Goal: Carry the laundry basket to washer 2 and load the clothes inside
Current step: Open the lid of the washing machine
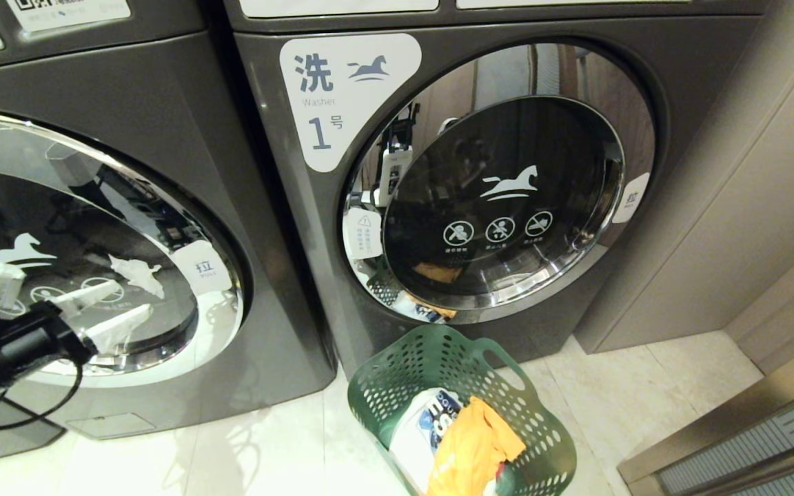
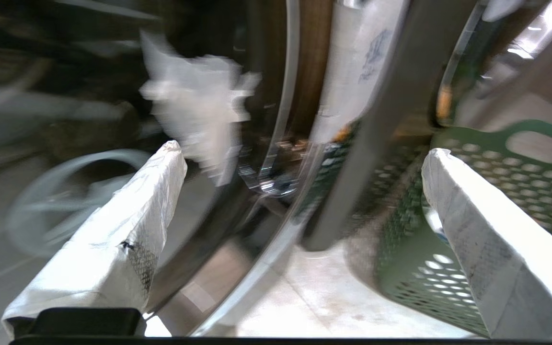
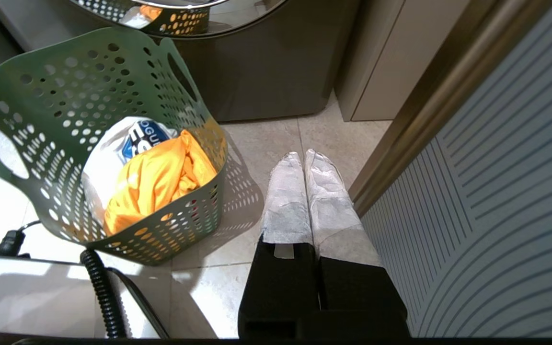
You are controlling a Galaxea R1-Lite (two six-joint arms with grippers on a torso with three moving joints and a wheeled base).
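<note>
Two dark grey front-load machines fill the head view: the washer labelled 1 [image 1: 480, 186] stands straight ahead, its round door shut, and a second grey washer [image 1: 94, 227] sits to the robot's left, its number out of frame, so whether this is washer 2 cannot be confirmed here, though it is the likely candidate. Its door [image 1: 87, 269] is closed, with a pull tab [image 1: 202, 267] on the edge nearest the other machine. The laundry basket [image 1: 397, 386] stands on the pale tiled floor [image 1: 645, 386] in front of the washer labelled 1, just off its lower corner, with an orange garment [image 1: 476, 444] and a white printed garment [image 1: 428, 420] in it; nothing is loaded yet. The left gripper [image 1: 111, 310] hangs in front of the left machine's glass with its taped fingers [image 2: 127, 225] spread wide and nothing between them. The basket lies to that gripper's right and lower, and the pull tab just beyond the fingertips, up and toward the basket side; the next step is probably opening this door. The right gripper [image 3: 307, 160] points at the floor beside the basket, fingers pressed together and empty; it is arguably the nearer one to the basket.
</note>
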